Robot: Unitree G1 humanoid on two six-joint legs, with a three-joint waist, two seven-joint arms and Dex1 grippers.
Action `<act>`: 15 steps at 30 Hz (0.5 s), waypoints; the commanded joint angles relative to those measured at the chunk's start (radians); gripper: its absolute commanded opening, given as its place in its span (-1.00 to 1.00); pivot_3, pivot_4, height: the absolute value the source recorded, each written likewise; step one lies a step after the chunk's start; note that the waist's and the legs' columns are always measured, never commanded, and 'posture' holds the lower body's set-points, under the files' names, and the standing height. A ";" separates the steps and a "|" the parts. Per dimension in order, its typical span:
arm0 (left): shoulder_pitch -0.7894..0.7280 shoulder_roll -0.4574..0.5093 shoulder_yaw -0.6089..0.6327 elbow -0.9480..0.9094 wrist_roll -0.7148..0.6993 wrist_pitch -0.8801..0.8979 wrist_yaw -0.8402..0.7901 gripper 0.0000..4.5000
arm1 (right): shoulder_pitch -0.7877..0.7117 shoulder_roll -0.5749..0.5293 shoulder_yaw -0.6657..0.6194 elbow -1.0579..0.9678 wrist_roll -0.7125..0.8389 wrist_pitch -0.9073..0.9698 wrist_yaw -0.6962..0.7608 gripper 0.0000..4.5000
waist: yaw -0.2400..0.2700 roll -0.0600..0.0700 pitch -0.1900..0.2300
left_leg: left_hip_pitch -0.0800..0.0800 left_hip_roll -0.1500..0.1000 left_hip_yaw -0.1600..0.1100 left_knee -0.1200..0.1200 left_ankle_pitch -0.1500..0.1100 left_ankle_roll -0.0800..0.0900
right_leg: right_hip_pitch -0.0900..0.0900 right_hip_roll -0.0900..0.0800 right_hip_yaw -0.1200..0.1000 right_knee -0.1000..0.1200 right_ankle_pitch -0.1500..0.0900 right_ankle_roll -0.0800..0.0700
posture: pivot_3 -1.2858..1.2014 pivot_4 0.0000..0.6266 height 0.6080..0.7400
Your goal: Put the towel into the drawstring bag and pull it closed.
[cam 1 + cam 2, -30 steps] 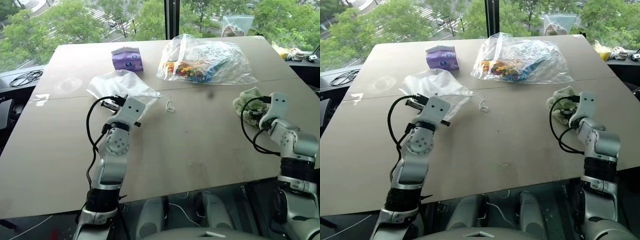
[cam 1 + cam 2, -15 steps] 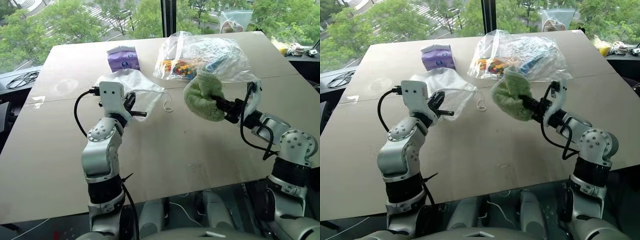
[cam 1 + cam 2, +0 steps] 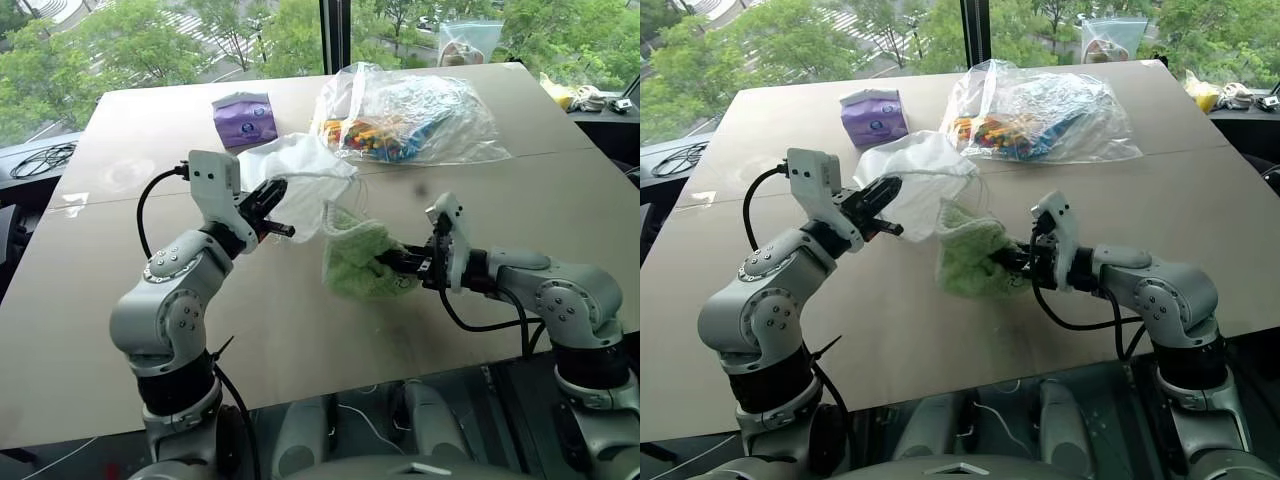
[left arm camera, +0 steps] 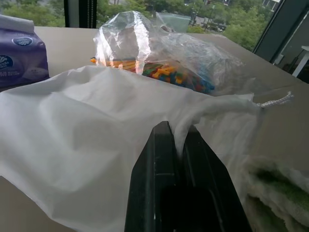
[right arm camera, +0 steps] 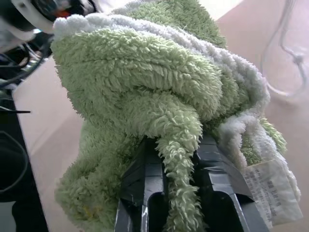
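The white drawstring bag (image 3: 305, 168) lies on the table (image 3: 300, 330), left of centre. Its near rim is lifted and pinched in my shut left gripper (image 3: 275, 208). In the left wrist view the thin fabric (image 4: 87, 140) runs up between the two black fingers (image 4: 157, 145), and the white cord (image 4: 275, 100) trails off the mouth. My right gripper (image 3: 395, 265) points left and is shut on the pale green fluffy towel (image 3: 355, 262). The towel hangs just in front of the bag's mouth, close to the table top. A fold of towel (image 5: 145, 82) is clamped between the right fingers (image 5: 145, 169).
A purple tissue pack (image 3: 245, 118) stands behind the bag. To its right lies a large clear plastic bag of colourful items (image 3: 410, 115), with a small zip bag (image 3: 470, 40) at the far edge. Black cables (image 3: 40, 158) lie off the table's left side.
My right gripper lifted the towel from the table's right side and carried it left, down to the bag's mouth. My left gripper rolled and raised the bag's rim.
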 commanded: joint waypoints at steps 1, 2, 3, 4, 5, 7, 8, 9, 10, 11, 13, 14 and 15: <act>0.011 0.032 -0.031 -0.024 -0.032 -0.039 -0.024 -1.00 | -0.034 0.046 -0.090 -0.053 0.145 0.012 -0.017 -0.99 | 0.002 0.000 0.000 | 0.000 0.000 0.000 0.000 0.000 0.000 | 0.000 0.000 0.000 0.000 0.000 0.000 | 0.03 -0.52 1.00; 0.015 0.038 -0.041 -0.024 -0.037 -0.046 -0.029 -1.00 | -0.039 0.057 -0.109 -0.051 0.182 0.019 -0.031 -0.99 | 0.002 0.000 0.000 | 0.000 0.000 0.000 0.000 0.000 0.000 | 0.000 0.000 0.000 0.000 0.000 0.000 | 0.03 -0.52 1.00; 0.018 0.042 -0.047 -0.022 -0.043 -0.050 -0.029 -1.00 | -0.044 0.063 -0.120 -0.050 0.208 0.025 -0.044 -0.99 | 0.003 0.000 0.000 | 0.000 0.000 0.001 0.000 0.000 0.000 | 0.000 0.000 0.001 -0.001 0.000 0.000 | 0.03 -0.52 1.00; 0.018 0.041 -0.049 -0.020 -0.050 -0.052 -0.028 -1.00 | -0.049 0.066 -0.124 -0.046 0.218 0.033 -0.064 -0.99 | 0.004 0.000 0.000 | 0.000 0.000 0.001 0.000 0.000 -0.001 | 0.000 -0.001 0.001 -0.001 0.000 0.000 | 0.03 -0.52 1.00; 0.018 0.042 -0.053 -0.018 -0.057 -0.055 -0.031 -1.00 | -0.056 0.064 -0.110 -0.036 0.196 0.039 -0.093 -0.99 | 0.005 0.000 0.000 | 0.000 0.000 0.001 0.000 -0.001 -0.001 | 0.000 -0.001 0.001 -0.001 0.000 0.000 | 0.03 -0.52 1.00; 0.021 0.043 -0.064 -0.015 -0.073 -0.062 -0.038 -1.00 | -0.067 0.070 -0.065 -0.012 0.148 0.054 -0.151 -0.99 | 0.005 0.000 0.000 | 0.000 0.000 0.001 0.000 -0.002 -0.003 | 0.000 -0.001 0.001 -0.001 0.000 0.000 | 0.03 -0.52 1.00; 0.022 0.046 -0.068 -0.013 -0.080 -0.065 -0.039 -1.00 | -0.073 0.073 -0.051 -0.003 0.137 0.062 -0.171 -0.99 | 0.005 0.000 0.000 | 0.000 0.000 0.001 0.000 -0.002 -0.004 | 0.000 -0.001 0.001 -0.001 0.000 0.000 | 0.03 -0.52 1.00; 0.023 0.046 -0.074 -0.011 -0.085 -0.072 -0.040 -1.00 | -0.081 0.079 -0.019 0.022 0.096 0.078 -0.214 -0.99 | 0.005 0.000 0.000 | 0.000 0.000 0.001 0.000 -0.002 -0.004 | 0.000 -0.001 0.000 -0.001 0.000 0.000 | 0.03 -0.52 1.00; 0.022 0.045 -0.077 -0.009 -0.090 -0.076 -0.039 -1.00 | -0.086 0.078 0.007 0.041 0.062 0.094 -0.245 -0.99 | 0.004 0.000 0.000 | 0.000 0.000 0.001 0.000 -0.002 -0.004 | 0.000 -0.001 0.000 -0.001 0.000 0.000 | 0.03 -0.52 1.00; 0.019 0.043 -0.079 -0.007 -0.096 -0.080 -0.037 -1.00 | -0.087 0.066 0.042 0.054 0.023 0.101 -0.260 -0.99 | 0.004 0.000 0.000 | 0.000 0.000 0.001 0.000 -0.002 -0.004 | 0.000 -0.001 0.000 -0.001 0.000 0.000 | 0.03 -0.52 1.00; 0.015 0.044 -0.083 -0.006 -0.109 -0.081 -0.033 -1.00 | -0.080 0.052 0.068 0.055 -0.001 0.099 -0.253 -0.99 | 0.004 0.000 0.000 | 0.000 0.000 0.001 0.000 -0.001 -0.003 | 0.000 -0.001 0.000 0.000 0.000 0.000 | 0.03 -0.52 1.00; 0.017 0.045 -0.086 -0.010 -0.116 -0.081 -0.031 -1.00 | -0.080 0.061 0.058 0.052 0.009 0.100 -0.250 -0.99 | 0.005 0.000 0.000 | 0.000 0.000 0.001 0.000 0.000 0.000 | 0.000 -0.001 0.000 -0.001 0.000 0.000 | 0.03 -0.52 1.00; 0.023 0.042 -0.092 -0.018 -0.127 -0.075 -0.029 -1.00 | -0.087 0.084 0.034 0.053 0.032 0.105 -0.255 -0.99 | 0.005 0.000 0.000 | -0.001 0.000 0.001 0.000 0.000 0.000 | 0.000 -0.001 0.000 -0.001 0.000 0.000 | 0.03 -0.52 1.00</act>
